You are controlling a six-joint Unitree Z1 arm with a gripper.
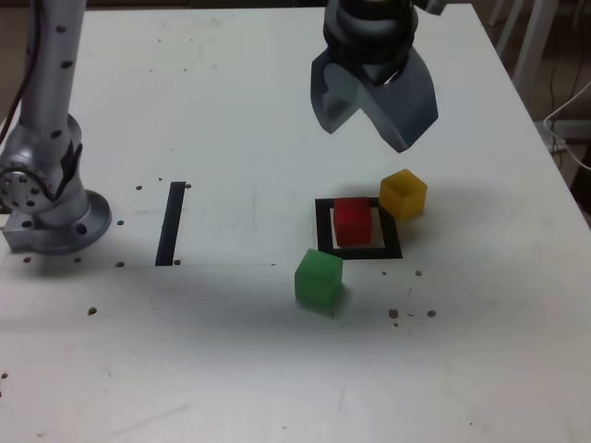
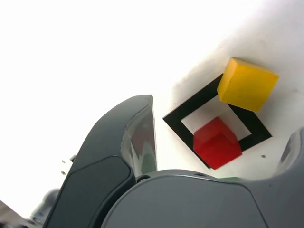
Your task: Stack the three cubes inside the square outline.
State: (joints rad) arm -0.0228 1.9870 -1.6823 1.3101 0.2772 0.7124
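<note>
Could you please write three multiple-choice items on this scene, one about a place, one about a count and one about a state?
1. Where is the red cube?
A. Inside the square outline
B. On the black strip
C. On top of the green cube

2. How many cubes lie outside the outline's centre?
A. None
B. One
C. Two

3. What is the state of the gripper?
A. Shut on the yellow cube
B. Open and empty above the table
C. Shut on nothing

Key:
1 A, the red cube sits on the pale centre.
2 C, the yellow cube is at a corner and the green cube in front.
3 B, the jaws are spread with nothing between them.
</note>
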